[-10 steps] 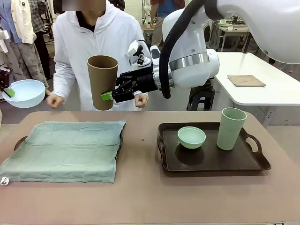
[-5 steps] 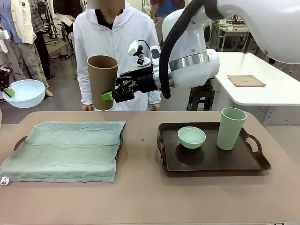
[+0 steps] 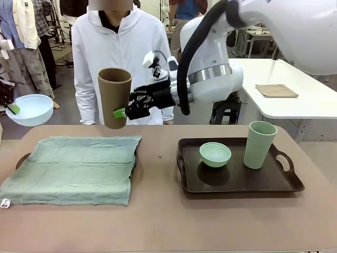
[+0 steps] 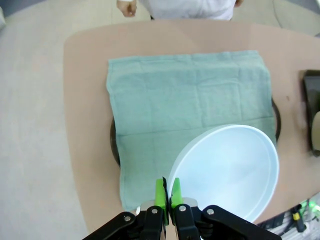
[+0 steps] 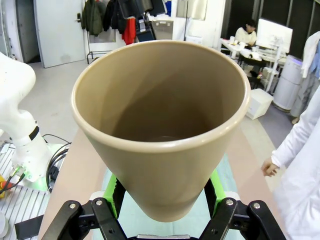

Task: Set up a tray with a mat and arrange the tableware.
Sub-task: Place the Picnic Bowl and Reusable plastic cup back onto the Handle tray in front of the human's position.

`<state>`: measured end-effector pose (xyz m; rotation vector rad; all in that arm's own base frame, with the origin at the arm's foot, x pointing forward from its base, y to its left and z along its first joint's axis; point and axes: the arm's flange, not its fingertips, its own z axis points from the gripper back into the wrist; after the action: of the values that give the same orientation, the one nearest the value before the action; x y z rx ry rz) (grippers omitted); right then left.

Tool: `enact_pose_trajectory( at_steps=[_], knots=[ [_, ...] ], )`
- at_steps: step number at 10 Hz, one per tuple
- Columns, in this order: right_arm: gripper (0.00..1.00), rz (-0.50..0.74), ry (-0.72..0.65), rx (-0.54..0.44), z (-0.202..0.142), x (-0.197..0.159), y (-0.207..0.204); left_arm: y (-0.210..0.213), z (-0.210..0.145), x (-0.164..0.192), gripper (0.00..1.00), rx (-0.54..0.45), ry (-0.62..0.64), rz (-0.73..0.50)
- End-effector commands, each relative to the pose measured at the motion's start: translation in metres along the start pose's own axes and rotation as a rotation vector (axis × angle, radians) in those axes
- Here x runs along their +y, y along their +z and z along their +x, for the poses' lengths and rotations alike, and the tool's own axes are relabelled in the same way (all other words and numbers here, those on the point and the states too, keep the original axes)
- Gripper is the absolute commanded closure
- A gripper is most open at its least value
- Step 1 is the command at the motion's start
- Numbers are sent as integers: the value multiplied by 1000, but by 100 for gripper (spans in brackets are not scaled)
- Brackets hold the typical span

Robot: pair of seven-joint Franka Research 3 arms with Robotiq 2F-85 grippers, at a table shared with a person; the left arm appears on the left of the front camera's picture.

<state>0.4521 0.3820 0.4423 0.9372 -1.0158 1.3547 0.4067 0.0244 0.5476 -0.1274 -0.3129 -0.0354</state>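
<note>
Brown cup [image 3: 114,95], judged light and slick, is clamped near its base by the right gripper [image 3: 119,112], upper centre; blue bowl [image 3: 31,109] is pinched at its rim by the left gripper [image 3: 10,108].

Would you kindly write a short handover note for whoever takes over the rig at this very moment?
Left gripper: shut on the rim of the pale blue bowl, held in the air at the table's left side.
Right gripper: shut on the brown cup, upright in the air near the far edge of the green mat.
Done: green mat spread over the left tray; mint bowl and pale green cup stand on the bare right tray.
Left: probably set the held bowl and cup down on the mat.
</note>
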Motion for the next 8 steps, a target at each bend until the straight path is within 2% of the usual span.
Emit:
enact_pose_trajectory(
  at_steps=[1, 3, 8],
  knots=[
    [20, 62, 15, -24, -24, -14, -32, -31, 6, 6, 96, 12, 5, -38],
    [20, 90, 44, -48, -43, -14, -51, -52, 2, 13, 96, 23, 24, -60],
    [20, 122, 42, 2, -98, -28, -90, -111, 10, 31, 96, 96, 62, -63]
  ],
)
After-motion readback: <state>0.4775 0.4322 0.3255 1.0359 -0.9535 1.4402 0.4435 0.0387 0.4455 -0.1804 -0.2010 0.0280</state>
